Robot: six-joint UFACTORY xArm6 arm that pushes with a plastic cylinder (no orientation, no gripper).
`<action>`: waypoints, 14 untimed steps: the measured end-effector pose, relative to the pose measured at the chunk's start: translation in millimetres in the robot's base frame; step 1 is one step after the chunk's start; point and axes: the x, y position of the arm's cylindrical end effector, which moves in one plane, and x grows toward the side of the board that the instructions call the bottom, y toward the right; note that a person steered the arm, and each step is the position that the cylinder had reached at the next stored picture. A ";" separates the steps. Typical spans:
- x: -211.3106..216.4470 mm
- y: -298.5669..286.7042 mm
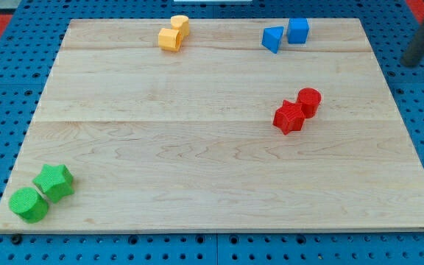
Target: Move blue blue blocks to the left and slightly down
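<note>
Currently the two blue blocks are found near the view's top right of the wooden board [212, 184]: a blue wedge-like block [272, 38] and, touching or just beside it on the view's right, a blue cube [298, 30]. Since they sit as a close pair, they can probably be pushed together rather than one at a time. The rod is seen only as a dark, blurred shape at the view's upper right edge, off the board — my tip [412, 60] is taken to be its lower end, well apart from the blue pair and to their right. That side suits a push toward the view's left. No jaws exist on this rig, so nothing is clasped or released. The yellow blocks [174, 33] lie along the top edge to the left, in the likely path — hence the slight downward slant. The red blocks [297, 110] and green blocks [42, 193] are set well clear.
</note>
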 end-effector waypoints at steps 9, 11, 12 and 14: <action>-62.1 -327.8; -13.8 -264.6; 11.6 -307.0; -8.0 -234.6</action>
